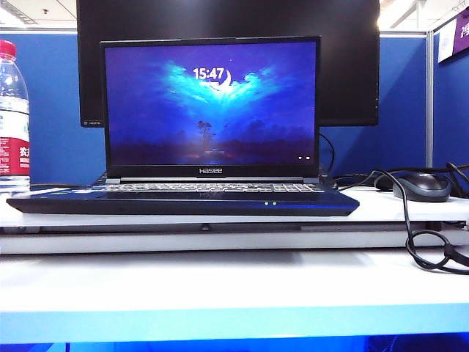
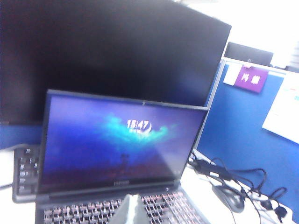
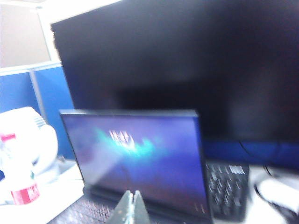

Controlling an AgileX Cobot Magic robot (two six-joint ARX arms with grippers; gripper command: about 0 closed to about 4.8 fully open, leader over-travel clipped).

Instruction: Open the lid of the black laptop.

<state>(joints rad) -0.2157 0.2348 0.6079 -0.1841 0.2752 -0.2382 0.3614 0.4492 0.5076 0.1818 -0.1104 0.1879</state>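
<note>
We judge the opening step finished: the lid (image 1: 211, 103) of the black laptop (image 1: 183, 199) stands upright, its screen lit with a clock reading 15:47 and the "Hasee" mark on the lower bezel. The laptop sits mid-tabletop (image 1: 220, 286), just in front of a larger dark monitor (image 1: 344, 66), with a water bottle (image 1: 13, 117) at the left and a mouse (image 1: 421, 186) at the right.

Neither arm shows in the exterior view. The left end effector (image 2: 131, 211) hangs above the keyboard deck with its fingertips drawn together, gripping nothing. The right end effector (image 3: 132, 208) hangs above the deck's other side, also pinched together and empty.

Next, we think, both arms need only pull clear without brushing the screen.
</note>
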